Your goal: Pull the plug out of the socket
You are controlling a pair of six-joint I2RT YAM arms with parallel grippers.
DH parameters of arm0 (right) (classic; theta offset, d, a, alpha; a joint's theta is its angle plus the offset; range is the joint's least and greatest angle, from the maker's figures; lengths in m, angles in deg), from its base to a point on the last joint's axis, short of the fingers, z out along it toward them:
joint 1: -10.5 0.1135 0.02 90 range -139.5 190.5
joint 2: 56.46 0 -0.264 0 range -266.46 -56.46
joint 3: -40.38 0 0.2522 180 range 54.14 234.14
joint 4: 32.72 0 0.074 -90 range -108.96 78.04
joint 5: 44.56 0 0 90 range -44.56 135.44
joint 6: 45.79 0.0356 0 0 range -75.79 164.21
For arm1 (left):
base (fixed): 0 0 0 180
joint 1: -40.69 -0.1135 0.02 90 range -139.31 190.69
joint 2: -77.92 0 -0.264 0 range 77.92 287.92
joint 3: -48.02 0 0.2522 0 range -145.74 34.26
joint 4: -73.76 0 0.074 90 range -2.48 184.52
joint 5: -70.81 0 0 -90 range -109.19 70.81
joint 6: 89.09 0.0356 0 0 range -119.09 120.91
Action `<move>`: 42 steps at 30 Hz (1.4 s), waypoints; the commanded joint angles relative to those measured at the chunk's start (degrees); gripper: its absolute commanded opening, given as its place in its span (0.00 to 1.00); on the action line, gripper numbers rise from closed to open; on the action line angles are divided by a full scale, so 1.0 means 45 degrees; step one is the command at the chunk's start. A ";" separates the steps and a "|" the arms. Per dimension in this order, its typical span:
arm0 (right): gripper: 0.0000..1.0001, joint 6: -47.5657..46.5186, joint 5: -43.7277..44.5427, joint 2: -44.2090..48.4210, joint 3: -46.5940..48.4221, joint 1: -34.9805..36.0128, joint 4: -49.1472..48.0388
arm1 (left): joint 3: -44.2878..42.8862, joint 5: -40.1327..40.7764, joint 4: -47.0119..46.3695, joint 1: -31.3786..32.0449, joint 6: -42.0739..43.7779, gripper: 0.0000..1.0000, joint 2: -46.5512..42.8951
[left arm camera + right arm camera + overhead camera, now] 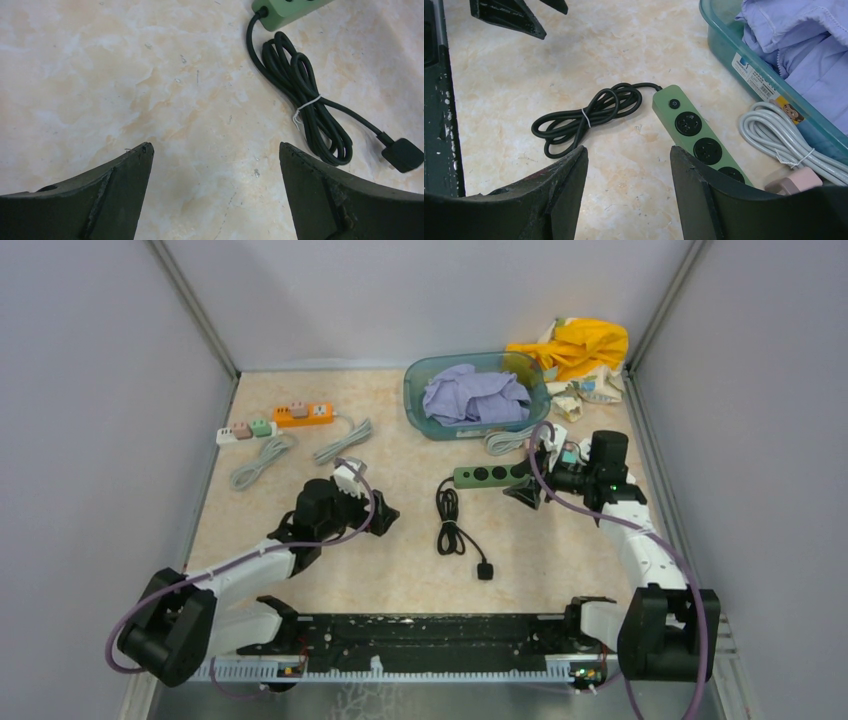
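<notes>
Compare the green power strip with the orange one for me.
The green power strip lies mid-table; the orange power strip sits at the back left. The green strip has a black cord, the orange a grey cord. The green strip's visible sockets are empty; the orange carries a pinkish block. Both lie flat with bundled cords.

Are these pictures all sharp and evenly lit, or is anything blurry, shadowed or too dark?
Top external view: soft, even light on the table, faint shadows, no glare. Left wrist view: black cord crisp; the near fingers dark, almost featureless. Right wrist view: green power strip sharp; a soft shadow on the tabletop, upper left.
</notes>
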 commanded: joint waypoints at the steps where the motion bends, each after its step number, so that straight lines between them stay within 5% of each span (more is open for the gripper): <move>1: 0.61 -0.0348 -0.0360 -0.0030 0.0622 0.0142 -0.0145 | -0.1172 0.0909 0.0939 -0.0111 0.0624 1.00 0.0378; 42: 0.61 -0.0503 -0.0410 -0.0049 0.0715 0.0142 0.0094 | -0.3223 0.0706 0.1194 -0.1618 0.0388 1.00 0.2258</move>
